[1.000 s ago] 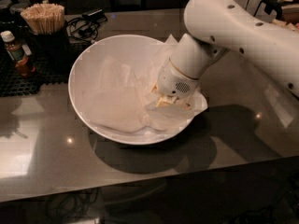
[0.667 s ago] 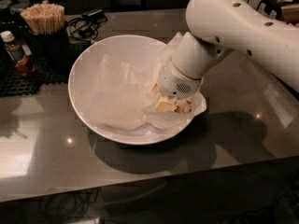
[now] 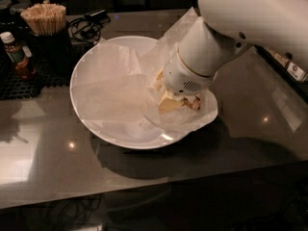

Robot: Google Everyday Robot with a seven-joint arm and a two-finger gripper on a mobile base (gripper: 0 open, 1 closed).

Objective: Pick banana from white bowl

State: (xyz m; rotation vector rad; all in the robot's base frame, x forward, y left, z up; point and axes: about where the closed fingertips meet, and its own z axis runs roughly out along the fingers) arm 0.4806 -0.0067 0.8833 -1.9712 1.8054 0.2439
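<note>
**Me:** Lifting up from the bowl in the camera view, my gripper sits at its right side, low on the paper.

**Spotter:** Where's the banana?

**Me:** Under me, mostly hidden; a brown-speckled bit shows at my side. Open or clamped, I can't tell.

**Spotter:** How will it handle?

**Me:** Light, soft, easily bruised, I'd judge. Lift it gently; that paper is lifting with it.
</note>
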